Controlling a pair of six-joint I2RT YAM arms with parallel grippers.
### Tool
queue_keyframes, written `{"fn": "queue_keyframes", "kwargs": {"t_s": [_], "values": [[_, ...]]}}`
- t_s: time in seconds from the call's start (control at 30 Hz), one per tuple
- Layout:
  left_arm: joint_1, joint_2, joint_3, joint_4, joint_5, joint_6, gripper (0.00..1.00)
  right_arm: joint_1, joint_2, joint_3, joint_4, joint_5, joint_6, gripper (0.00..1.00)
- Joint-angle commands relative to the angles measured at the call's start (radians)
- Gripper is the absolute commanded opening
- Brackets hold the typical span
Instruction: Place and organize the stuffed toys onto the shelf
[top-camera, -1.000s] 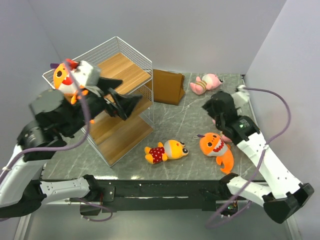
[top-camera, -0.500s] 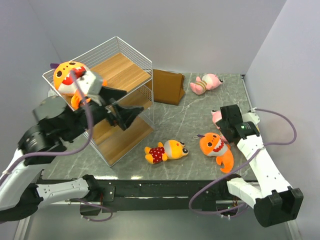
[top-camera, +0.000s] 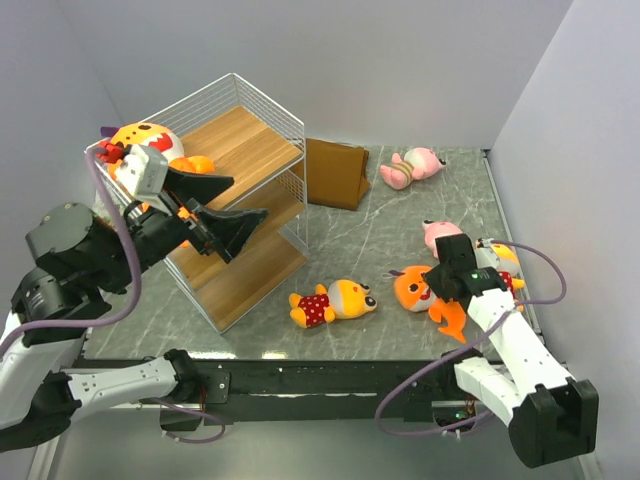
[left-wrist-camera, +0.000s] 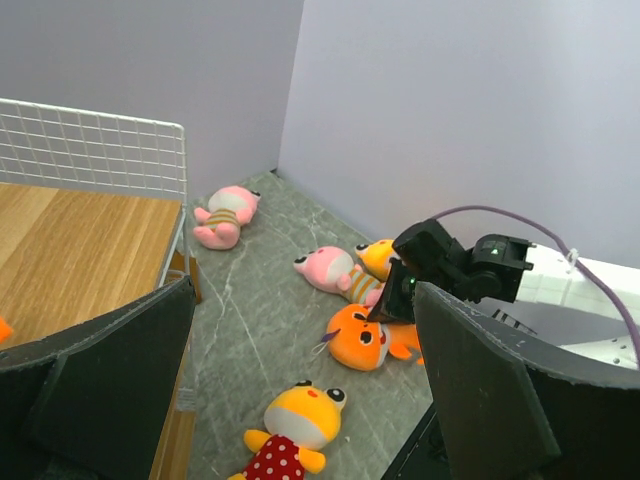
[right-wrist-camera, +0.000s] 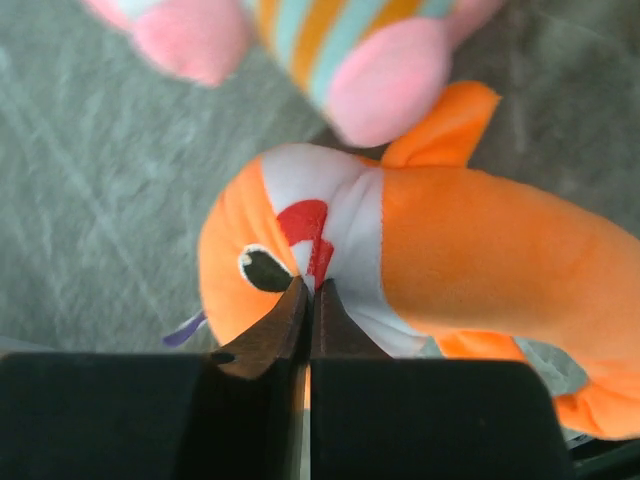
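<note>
While the left hand hangs above the front of the shelf with its fingers spread wide and nothing between them, the right hand is down at the desk on the near right. Its two fingers are pressed together. In the right wrist view their tips touch the face of the lying shark, just beside its eye and the red of its mouth. Whether any fabric is caught between them cannot be told.

This shark lies on the desk with its tail toward the near edge. Just behind it lies the striped pink toy. Beside that, partly hidden by the right arm, is an orange-headed toy.

The dotted toy, orange-headed in red dotted clothes, lies near the front of the desk, between the shelf and the lying shark. The far pink toy lies at the back of the desk, near the brown folded bag, which stands just to the right of the shelf. The shelf shark sits on the top board at the shelf's far left corner, partly hidden by the left wrist.
</note>
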Motion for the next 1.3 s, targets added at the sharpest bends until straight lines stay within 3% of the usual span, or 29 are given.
{"fn": "queue_keyframes", "kwargs": {"t_s": [0.0, 0.3, 0.7, 0.87, 1.0, 1.1, 1.27], "values": [[0.003, 0.026, 0.041, -0.012, 0.029, -0.021, 0.97, -0.003, -0.079, 0.064, 0.032, -0.072, -0.039, 0.00], [0.003, 0.069, 0.052, 0.014, 0.023, -0.035, 0.97, -0.002, -0.179, 0.432, -0.019, -0.228, -0.054, 0.00], [0.001, 0.189, 0.135, 0.076, 0.081, -0.060, 0.97, 0.013, -0.191, 0.605, 0.349, -0.580, 0.093, 0.00], [0.003, 0.226, 0.089, 0.216, 0.217, -0.075, 0.96, 0.049, -0.191, 0.611, 0.466, -0.566, 0.163, 0.00], [0.001, 0.287, 0.116, 0.244, 0.239, -0.096, 0.97, 0.092, -0.160, 0.663, 0.511, -0.560, 0.193, 0.00], [-0.020, 0.339, 0.151, 0.245, 0.209, -0.097, 0.97, 0.153, -0.142, 0.678, 0.537, -0.532, 0.214, 0.00], [-0.150, 0.393, 0.185, 0.245, 0.052, -0.018, 0.97, 0.272, -0.122, 0.701, 0.560, -0.474, 0.217, 0.00]]}}
